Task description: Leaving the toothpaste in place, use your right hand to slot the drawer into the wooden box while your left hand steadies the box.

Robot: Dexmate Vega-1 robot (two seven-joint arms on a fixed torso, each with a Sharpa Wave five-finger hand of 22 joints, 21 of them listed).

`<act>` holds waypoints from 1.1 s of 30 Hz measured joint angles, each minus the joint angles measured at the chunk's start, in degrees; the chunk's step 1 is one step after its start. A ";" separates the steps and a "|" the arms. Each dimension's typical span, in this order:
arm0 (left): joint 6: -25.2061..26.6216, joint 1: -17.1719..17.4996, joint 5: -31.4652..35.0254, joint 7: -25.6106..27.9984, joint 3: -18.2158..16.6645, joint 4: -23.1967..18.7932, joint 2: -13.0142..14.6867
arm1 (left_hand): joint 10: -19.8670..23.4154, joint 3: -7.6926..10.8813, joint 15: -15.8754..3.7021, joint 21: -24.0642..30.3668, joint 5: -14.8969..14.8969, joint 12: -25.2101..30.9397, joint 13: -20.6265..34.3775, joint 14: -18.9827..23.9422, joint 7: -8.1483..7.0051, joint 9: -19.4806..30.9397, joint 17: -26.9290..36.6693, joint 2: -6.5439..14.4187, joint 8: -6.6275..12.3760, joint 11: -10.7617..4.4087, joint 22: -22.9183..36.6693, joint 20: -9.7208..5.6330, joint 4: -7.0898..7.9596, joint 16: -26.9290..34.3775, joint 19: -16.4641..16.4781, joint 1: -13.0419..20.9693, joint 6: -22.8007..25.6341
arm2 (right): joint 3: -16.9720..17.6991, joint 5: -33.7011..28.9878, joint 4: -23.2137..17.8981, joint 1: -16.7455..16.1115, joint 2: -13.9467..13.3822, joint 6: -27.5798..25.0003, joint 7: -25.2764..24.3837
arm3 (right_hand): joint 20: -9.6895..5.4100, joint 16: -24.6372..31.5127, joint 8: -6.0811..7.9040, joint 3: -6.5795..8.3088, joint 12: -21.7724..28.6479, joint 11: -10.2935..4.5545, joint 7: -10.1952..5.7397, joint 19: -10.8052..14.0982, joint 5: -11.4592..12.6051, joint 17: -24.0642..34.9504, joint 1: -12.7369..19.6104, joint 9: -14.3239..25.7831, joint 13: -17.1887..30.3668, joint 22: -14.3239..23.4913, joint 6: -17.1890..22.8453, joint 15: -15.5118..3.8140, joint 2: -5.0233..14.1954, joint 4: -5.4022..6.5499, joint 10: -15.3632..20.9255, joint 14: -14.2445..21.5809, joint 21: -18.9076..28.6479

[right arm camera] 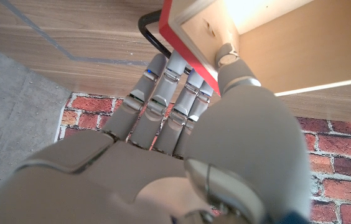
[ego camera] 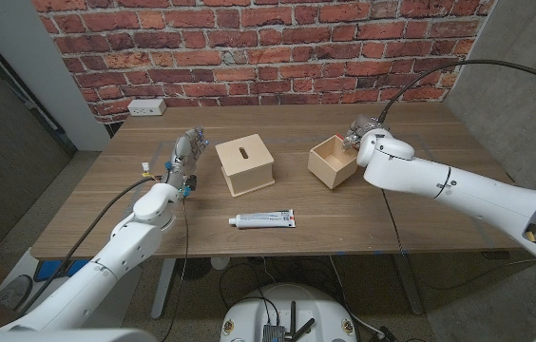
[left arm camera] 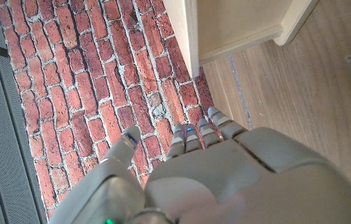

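Drawer [ego camera: 333,160] gripped at its red-faced end by right hand [ego camera: 361,135], thumb inside, fingers [right arm camera: 163,93] outside by the black handle; sits right of wooden box [ego camera: 245,164], well apart. Left hand [ego camera: 184,158] open beside box, not touching. Step: grasp made. Next: turn drawer's long axis to the box opening, slide across. Toothpaste [ego camera: 262,220] lies crosswise near front of worktop [ego camera: 420,214]

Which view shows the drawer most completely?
The head view: the whole drawer sits open-topped on the table, right hand at its far corner. The right wrist view shows just one corner with a red face and black handle. The left wrist view gives nothing certain.
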 measured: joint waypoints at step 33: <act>6.93 5.87 12.99 5.70 -2.51 -13.14 10.13 | 0.54 -0.10 -0.32 0.00 0.00 0.00 0.00 0.32 -1.11 0.01 0.01 0.24 0.00 -0.54 0.00 0.02 -1.69 0.00 0.65 0.24 1.53 | -1.23 2.39 -2.27 4.30 -0.36 -3.21 1.98 | 0.09 -0.96 -0.49 -0.23 -0.62 -0.01 0.19 -0.53 0.28 0.54 -0.15 0.00 1.12 0.01 0.20 -0.21 0.15 -0.21 0.00 0.21 0.62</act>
